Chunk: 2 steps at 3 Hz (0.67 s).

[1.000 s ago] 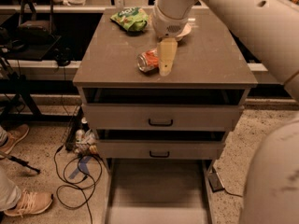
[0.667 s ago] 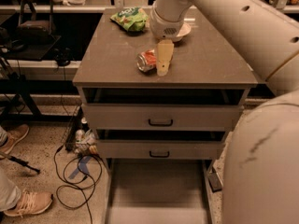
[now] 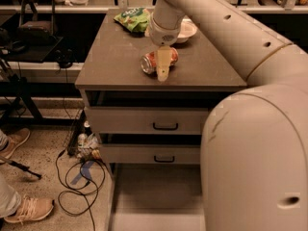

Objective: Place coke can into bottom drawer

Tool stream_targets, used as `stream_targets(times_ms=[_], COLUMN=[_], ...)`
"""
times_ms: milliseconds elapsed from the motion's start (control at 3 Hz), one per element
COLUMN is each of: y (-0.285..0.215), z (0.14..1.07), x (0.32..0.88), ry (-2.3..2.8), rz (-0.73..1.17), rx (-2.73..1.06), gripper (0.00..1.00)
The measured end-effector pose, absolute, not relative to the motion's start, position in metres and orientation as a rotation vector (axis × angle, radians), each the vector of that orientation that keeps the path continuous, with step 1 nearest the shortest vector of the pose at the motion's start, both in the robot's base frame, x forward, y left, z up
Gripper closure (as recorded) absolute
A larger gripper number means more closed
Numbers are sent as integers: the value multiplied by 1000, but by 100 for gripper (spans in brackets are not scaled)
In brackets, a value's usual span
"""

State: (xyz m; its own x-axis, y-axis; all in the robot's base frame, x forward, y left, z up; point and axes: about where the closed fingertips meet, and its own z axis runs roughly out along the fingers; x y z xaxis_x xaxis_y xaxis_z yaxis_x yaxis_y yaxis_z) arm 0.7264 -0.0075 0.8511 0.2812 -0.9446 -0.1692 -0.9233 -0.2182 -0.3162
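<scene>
The coke can lies on its side on the grey cabinet top, silver end toward the left front. My gripper reaches down from the arm right at the can, its pale tip in front of the can's middle. The bottom drawer stands pulled out below, a shallow grey tray with nothing in it; my arm hides its right part.
A green snack bag and a white bowl lie at the back of the cabinet top. The two upper drawers are partly open. Cables and a person's shoes are on the floor at left.
My gripper has shifted a little left and down, from beside the can's right end to over its middle. The can has not moved.
</scene>
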Motion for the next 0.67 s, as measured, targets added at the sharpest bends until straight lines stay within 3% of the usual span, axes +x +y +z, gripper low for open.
stream_targets(times_ms=[667], y=[-11], z=[826], x=[734], ry=[1708], rz=[-28], rx=[-2237], gripper=[50])
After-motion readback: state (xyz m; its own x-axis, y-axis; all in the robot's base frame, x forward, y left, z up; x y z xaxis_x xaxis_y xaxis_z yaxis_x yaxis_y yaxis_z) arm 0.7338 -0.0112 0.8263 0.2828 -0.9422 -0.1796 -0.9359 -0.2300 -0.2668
